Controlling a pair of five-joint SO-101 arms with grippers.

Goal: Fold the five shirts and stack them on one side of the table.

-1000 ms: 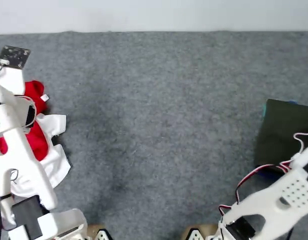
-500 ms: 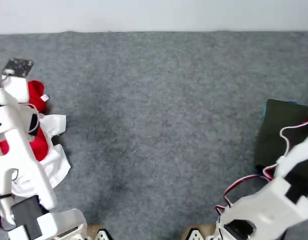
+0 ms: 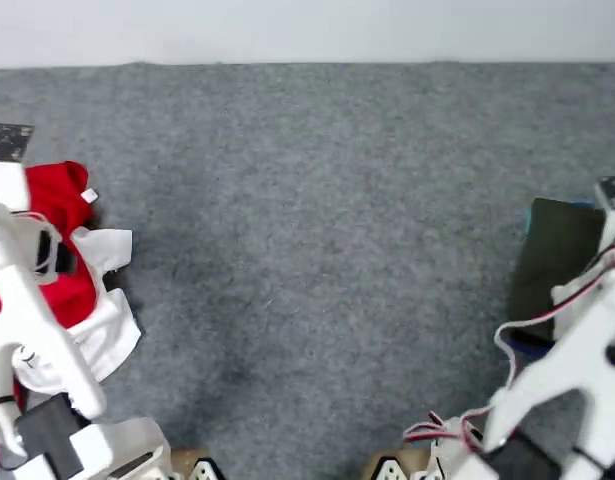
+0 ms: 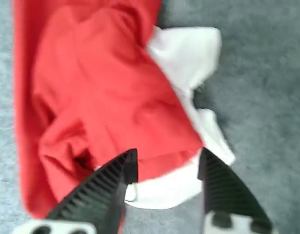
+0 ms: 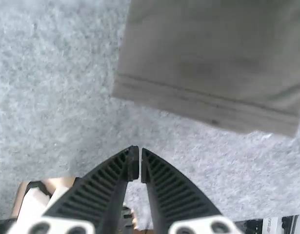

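Left gripper (image 4: 168, 157) half open, empty, red shirt (image 4: 101, 87) straight ahead between fingers, crumpled on white shirt (image 4: 186, 51); right gripper (image 5: 136, 155) pinched closed, empty, near folded olive shirt (image 5: 213, 58)

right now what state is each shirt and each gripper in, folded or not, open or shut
red cloth shirt: unfolded, bunched up on top of the white one
white cloth shirt: unfolded, rumpled, partly under the red one
dark olive cloth shirt: folded flat
left gripper: open, over the red shirt's edge
right gripper: shut, empty, over the grey felt table beside the dark shirt
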